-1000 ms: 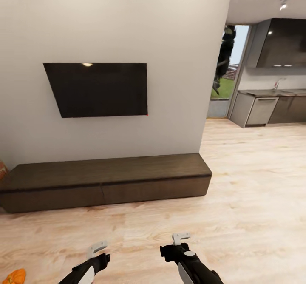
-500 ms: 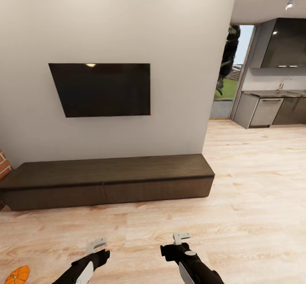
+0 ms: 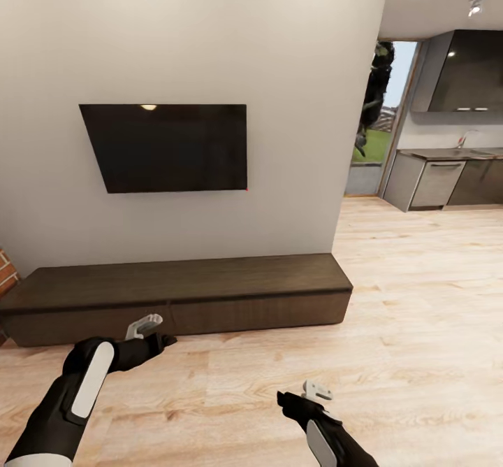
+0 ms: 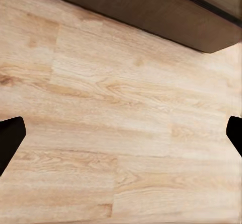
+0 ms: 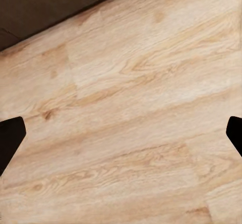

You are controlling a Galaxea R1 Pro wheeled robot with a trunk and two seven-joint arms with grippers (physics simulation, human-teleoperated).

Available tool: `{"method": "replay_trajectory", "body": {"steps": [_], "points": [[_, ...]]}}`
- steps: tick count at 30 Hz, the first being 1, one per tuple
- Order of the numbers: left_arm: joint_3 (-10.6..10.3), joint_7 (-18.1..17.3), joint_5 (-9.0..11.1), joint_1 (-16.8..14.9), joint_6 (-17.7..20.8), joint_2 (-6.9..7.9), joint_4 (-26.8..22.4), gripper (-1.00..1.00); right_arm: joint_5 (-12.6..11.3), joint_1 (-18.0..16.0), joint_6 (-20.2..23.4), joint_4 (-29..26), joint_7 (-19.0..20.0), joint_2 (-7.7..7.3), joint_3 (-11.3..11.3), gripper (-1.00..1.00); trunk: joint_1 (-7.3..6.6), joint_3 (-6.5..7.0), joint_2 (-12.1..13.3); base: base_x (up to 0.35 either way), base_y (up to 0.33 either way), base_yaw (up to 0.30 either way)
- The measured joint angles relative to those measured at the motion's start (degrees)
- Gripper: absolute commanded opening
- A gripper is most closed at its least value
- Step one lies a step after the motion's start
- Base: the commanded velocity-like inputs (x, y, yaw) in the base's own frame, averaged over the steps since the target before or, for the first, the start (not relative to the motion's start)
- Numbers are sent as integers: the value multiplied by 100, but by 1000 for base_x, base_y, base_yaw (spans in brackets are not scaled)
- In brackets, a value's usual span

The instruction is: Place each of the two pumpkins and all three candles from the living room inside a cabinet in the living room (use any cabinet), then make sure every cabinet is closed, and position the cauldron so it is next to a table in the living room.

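Against the white wall, under a dark television (image 3: 168,147), the cabinet (image 3: 181,299) sat closed on the wood floor (image 3: 419,313), with the left gripper (image 3: 145,327) near its front and the right gripper (image 3: 316,392) lower, both spread apart and empty.

the cabinet (image 3: 181,298) is a long, low box of dark brown wood. it sits on the floor, pushed up against the pale wall. its two wide drawer fronts are flat, with no handles, and both are shut. nothing sits on its top. a dark edge of it shows in the left wrist view too.
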Motion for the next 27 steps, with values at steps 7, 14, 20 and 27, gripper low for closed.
{"method": "replay_trajectory", "body": {"steps": [7,14,20,27], "points": [[-50,-19,109,52,27,-14,-82,100,-10,1,-21,-8,704,1,-25,100,110,-90,-199,0,0,0],[-116,-23,470,54,29,-14,-87,100,0,0,-28,-9,874,5,-26,100,264,-216,-481,0,0,0],[-159,-24,810,54,29,0,-81,100,-4,0,-22,-23,868,10,-33,100,395,-324,-722,0,0,0],[-225,-24,1119,59,29,1,-64,100,-3,0,-30,-48,859,10,-26,100,549,-450,-1003,0,0,0]]}}
